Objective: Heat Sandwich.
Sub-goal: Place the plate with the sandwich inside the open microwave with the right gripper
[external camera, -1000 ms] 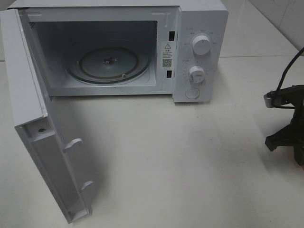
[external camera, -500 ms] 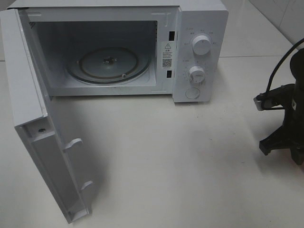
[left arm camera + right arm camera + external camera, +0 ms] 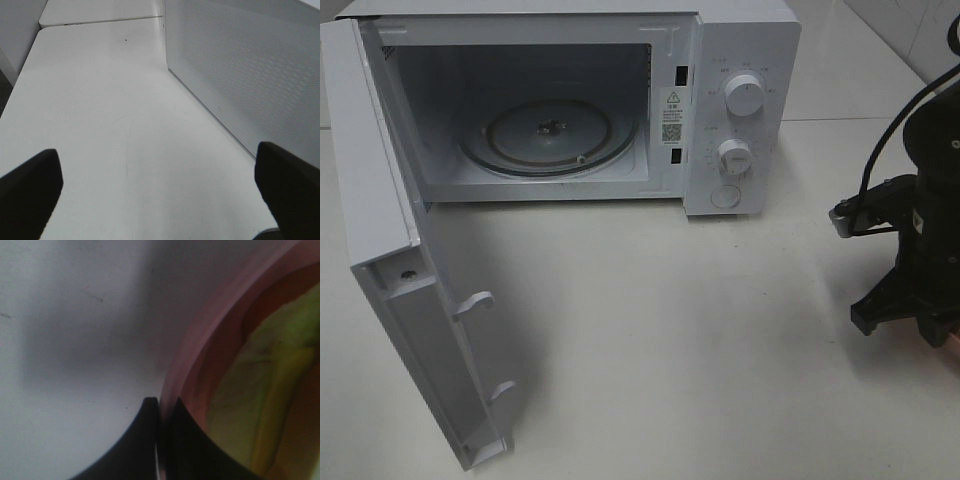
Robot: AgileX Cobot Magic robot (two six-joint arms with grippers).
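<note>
In the right wrist view my right gripper (image 3: pixel 161 402) is shut on the rim of a round pink plate (image 3: pixel 200 340). On the plate lies the sandwich (image 3: pixel 260 390), a close, blurred yellow-green and reddish shape. From the high camera the right arm (image 3: pixel 910 250) stands at the table's right edge, right of the microwave (image 3: pixel 740 60); the plate is almost wholly out of that view. The microwave's door (image 3: pixel 380 200) hangs wide open, with the glass turntable (image 3: pixel 550 135) bare inside. My left gripper (image 3: pixel 160 195) is open over the white table, nothing between its fingers (image 3: pixel 30 190).
The microwave's perforated outer wall (image 3: pixel 250 75) runs close beside the left gripper. Two white dials (image 3: pixel 744 97) and a round button sit on the control panel. The open door juts toward the table's front left. A black cable loops above the right arm.
The right arm has moved left, further into the high view, its gripper still shut. The microwave, its door and the left gripper have not moved.
</note>
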